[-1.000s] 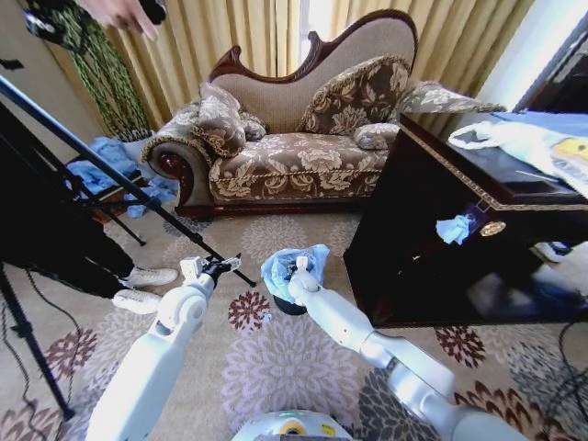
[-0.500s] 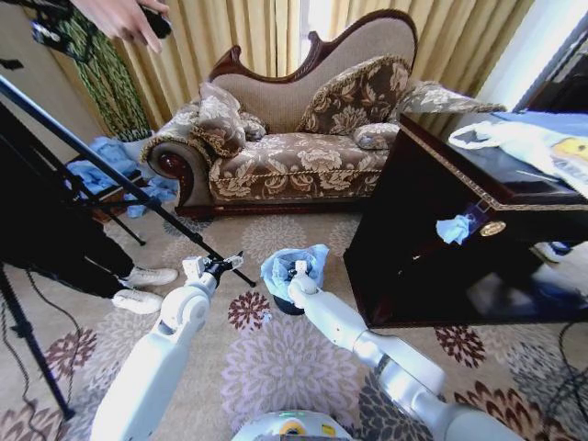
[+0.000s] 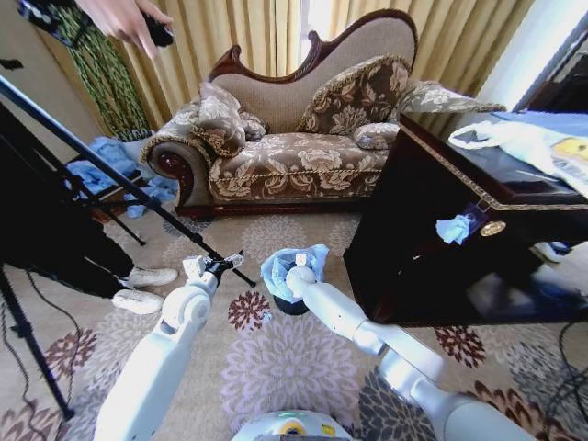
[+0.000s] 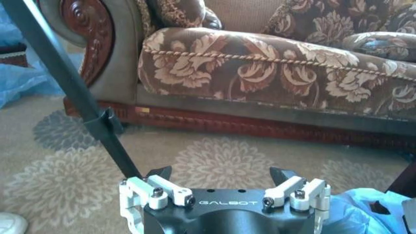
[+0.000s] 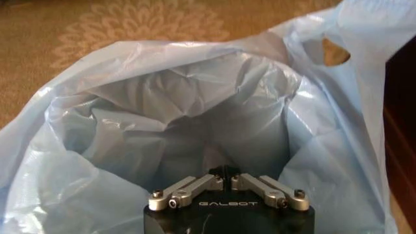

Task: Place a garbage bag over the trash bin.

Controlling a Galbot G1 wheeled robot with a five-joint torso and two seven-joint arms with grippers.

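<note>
— Right wrist view first: what was the right gripper [image 5: 227,174] doing?

— Its fingers were drawn together with their tips meeting, pointed down into the open mouth of the garbage bag [image 5: 195,112]. No film could be seen pinched between them. Pale-blue crinkled plastic rose around it on every side, and one handle loop stood up toward the dark cabinet.

— And from the head camera?

— The right gripper [image 3: 299,260] sat inside the top of the garbage bag [image 3: 280,266], its arm reaching in from the robot's right. The bag was draped over the trash bin [image 3: 292,306], of which just a black sliver of the base showed beneath the blue film, standing on the patterned carpet [image 3: 294,358] beside the dark wooden cabinet [image 3: 432,239].

— Where was the left gripper?

— The left gripper [image 3: 223,264] hung above the carpet to the left of the bin, apart from the bag. In the left wrist view the left gripper [image 4: 221,174] had its jaws spread wide with nothing between them. A black tripod leg [image 4: 71,92] slanted down just beside one finger; whether it touched could not be told. A corner of the garbage bag [image 4: 364,212] showed next to the other finger.

— What lay farther out?

— A floral sofa [image 3: 303,138] stood against gold curtains [image 3: 257,37] beyond the bin. A scrap of blue film [image 3: 453,229] hung at the cabinet's edge, and a white plastic bag [image 3: 533,147] with a yellow mark lay on its top.
</note>
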